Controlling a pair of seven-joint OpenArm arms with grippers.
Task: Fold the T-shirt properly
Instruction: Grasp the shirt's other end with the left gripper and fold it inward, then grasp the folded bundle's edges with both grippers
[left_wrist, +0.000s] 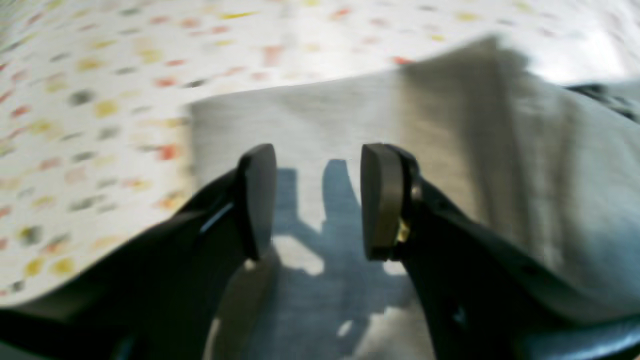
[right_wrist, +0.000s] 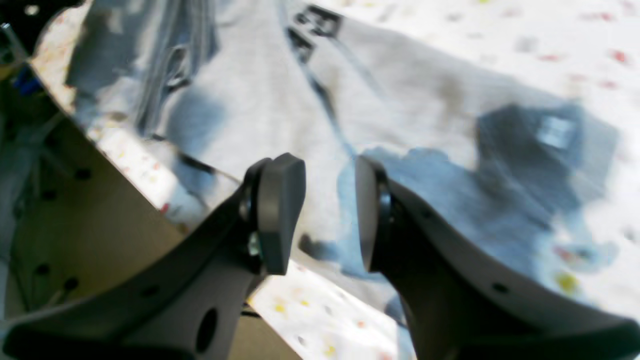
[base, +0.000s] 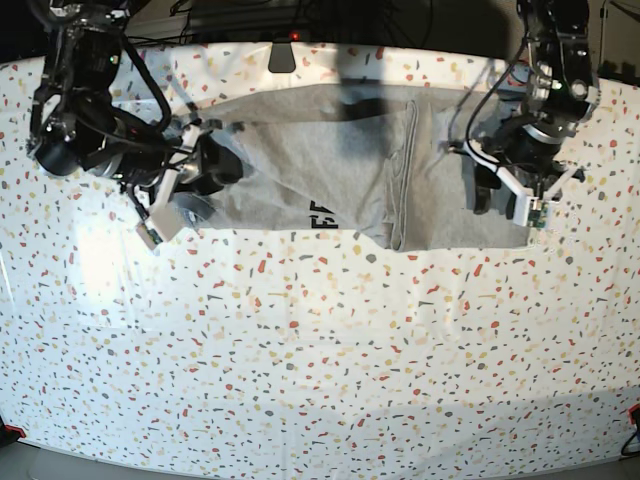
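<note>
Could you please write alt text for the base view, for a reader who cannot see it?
A grey T-shirt lies partly folded along the far side of a speckled table, with some black lettering showing. The left gripper hangs open over its one end and the right gripper over the other.

You see the light heather-grey cotton T-shirt (base: 350, 170) lying partly folded across the far side of the white speckled surface (base: 300, 360), black lettering showing, with a gripper over each end.
</note>
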